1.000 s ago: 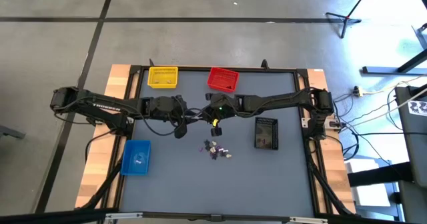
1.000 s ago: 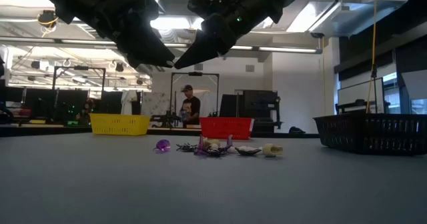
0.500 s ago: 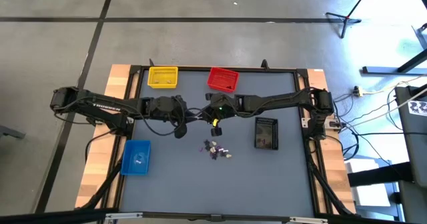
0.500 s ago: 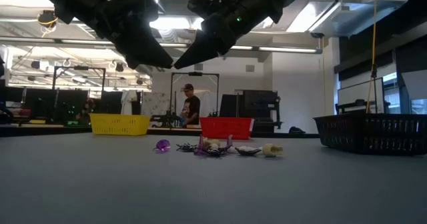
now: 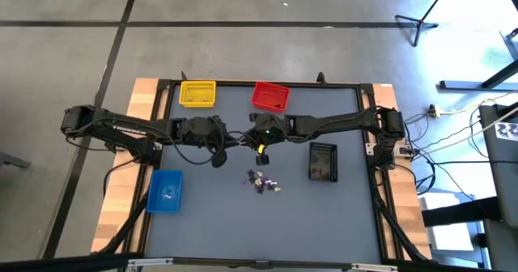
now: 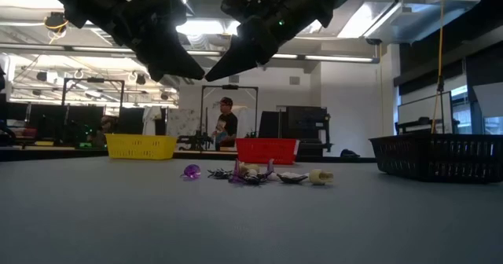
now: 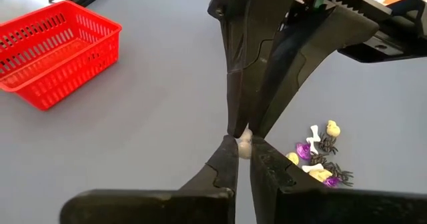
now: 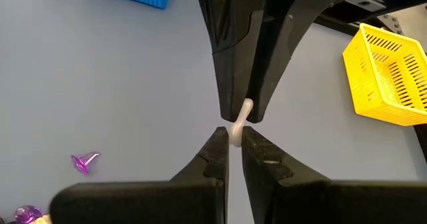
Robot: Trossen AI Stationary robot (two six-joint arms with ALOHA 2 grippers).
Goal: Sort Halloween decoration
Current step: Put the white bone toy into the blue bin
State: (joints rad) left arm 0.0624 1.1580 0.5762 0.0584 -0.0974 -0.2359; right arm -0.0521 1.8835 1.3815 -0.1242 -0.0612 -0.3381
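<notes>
Nothing on the table has shifted over the last second; only the person in the room behind has stepped slightly right.

From above, the left gripper (image 5: 218, 149) and the right gripper (image 5: 257, 146) meet tip to tip over the middle of the table (image 5: 210, 223), just beyond the trinket pile (image 5: 262, 180). The yellow bin (image 5: 197, 93) and red bin (image 5: 270, 96) sit at the far edge, the blue bin (image 5: 165, 191) near left, the black bin (image 5: 322, 160) right.

Level with the table, both sets of fingers hang well above the pile (image 6: 253, 173).

The left wrist camera shows a small white bone (image 7: 244, 144) pinched between that arm's nearly closed fingers, with the right arm's fingers also closed against it.

The right wrist camera shows the bone (image 8: 239, 125) gripped at both ends. A lone purple trinket (image 8: 85, 161) lies apart.

The risk is the handover: if either gripper lets go early or both pull, the tiny bone may slip and drop back onto the table.
</notes>
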